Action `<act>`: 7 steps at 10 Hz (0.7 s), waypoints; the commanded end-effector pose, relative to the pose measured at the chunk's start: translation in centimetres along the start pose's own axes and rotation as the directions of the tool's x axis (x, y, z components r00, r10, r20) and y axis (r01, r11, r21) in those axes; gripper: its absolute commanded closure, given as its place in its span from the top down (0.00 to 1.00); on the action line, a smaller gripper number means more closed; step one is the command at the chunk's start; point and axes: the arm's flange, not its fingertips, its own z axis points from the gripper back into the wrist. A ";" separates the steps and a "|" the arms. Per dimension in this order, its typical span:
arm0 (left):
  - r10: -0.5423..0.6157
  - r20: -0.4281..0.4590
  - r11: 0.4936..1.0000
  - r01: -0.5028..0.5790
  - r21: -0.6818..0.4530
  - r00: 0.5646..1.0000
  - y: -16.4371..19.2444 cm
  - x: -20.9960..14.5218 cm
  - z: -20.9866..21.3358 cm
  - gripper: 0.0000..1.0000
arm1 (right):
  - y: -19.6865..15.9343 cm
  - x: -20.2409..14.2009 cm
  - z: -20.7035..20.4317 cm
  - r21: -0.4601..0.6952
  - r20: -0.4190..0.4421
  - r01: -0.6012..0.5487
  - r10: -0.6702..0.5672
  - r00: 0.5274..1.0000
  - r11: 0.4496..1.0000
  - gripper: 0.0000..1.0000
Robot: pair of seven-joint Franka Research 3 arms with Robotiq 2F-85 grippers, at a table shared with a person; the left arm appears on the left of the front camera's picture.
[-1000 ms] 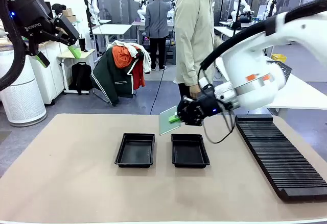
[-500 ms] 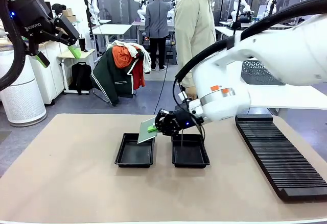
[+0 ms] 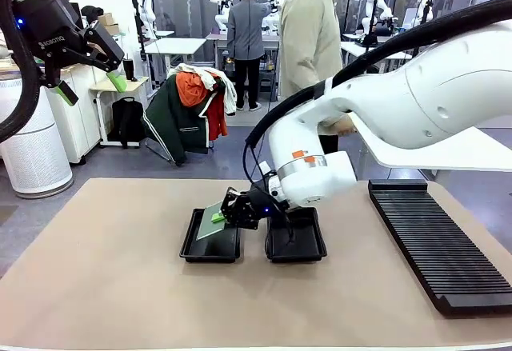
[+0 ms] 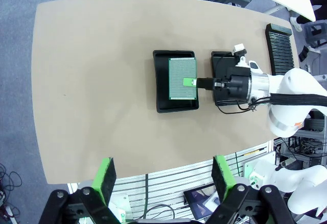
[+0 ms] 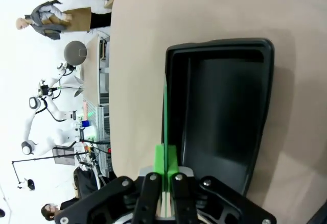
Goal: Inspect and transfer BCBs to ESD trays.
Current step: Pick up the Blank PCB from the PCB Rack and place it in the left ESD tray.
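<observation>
The right gripper is clenching a BCB tilted over the ESD tray — a second tray is lying just beside it. The left gripper is gaping open.

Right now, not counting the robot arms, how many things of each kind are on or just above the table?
Black trays: 2
Green circuit board: 1, held by the right gripper over one tray
Black slotted rack: 1
Total: 4
</observation>
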 end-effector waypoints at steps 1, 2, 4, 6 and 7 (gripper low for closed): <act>0.003 0.001 1.000 -0.002 -0.006 1.000 0.0 -0.2 -0.1 1.00 | 0.2 -0.6 -1.6 -0.028 0.036 0.008 -0.007 0.999 1.000 0.02; 0.003 0.001 1.000 -0.002 -0.006 1.000 0.0 -0.2 -0.1 1.00 | 0.1 -0.8 -1.9 -0.042 0.028 0.011 -0.010 1.000 0.999 0.02; 0.003 0.001 1.000 -0.002 -0.006 1.000 0.0 -0.2 -0.1 1.00 | 0.2 -0.9 -2.2 -0.085 0.033 0.011 -0.008 0.999 0.996 0.02; 0.003 0.001 1.000 -0.002 -0.006 1.000 0.0 -0.2 -0.1 1.00 | 0.3 -0.9 -2.4 -0.116 0.024 0.009 -0.006 1.000 0.993 0.02; 0.003 0.001 1.000 -0.002 -0.006 1.000 0.0 -0.2 -0.1 1.00 | 0.4 -0.8 -2.7 -0.144 0.019 0.011 -0.009 1.000 0.990 0.02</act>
